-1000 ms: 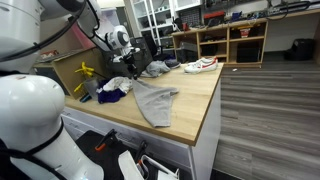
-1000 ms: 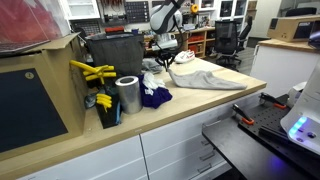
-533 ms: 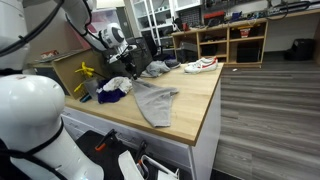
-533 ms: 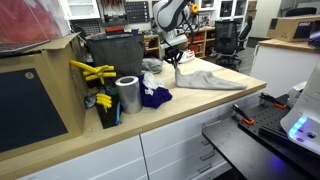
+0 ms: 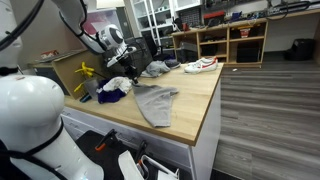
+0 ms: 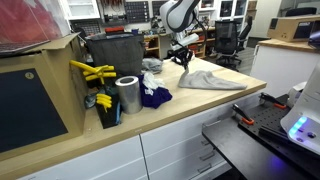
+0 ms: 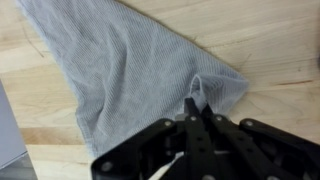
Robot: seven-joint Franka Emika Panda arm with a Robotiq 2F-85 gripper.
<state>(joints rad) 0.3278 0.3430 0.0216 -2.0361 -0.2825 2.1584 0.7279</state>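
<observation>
A grey cloth [image 5: 157, 103] lies spread on the wooden worktop [image 5: 200, 95], with one end near the front edge. My gripper [image 5: 127, 72] is shut on a corner of it and holds that corner a little above the wood. In an exterior view the gripper [image 6: 184, 60] pinches the lifted corner while the rest of the grey cloth [image 6: 215, 80] lies flat. In the wrist view the black fingers meet at the gripper [image 7: 193, 104] on a raised fold of the ribbed grey cloth [image 7: 120, 70].
A dark blue cloth [image 6: 153, 97] lies beside a metal can [image 6: 128, 95] and yellow tools [image 6: 92, 72]. A black bin [image 6: 115, 55] stands behind them. A white and red shoe [image 5: 202, 65] and a dark garment [image 5: 155, 68] lie at the far end.
The gripper, still shut, has moved sideways over the worktop and drawn the cloth's corner with it, bunching that end toward the rest of the cloth.
</observation>
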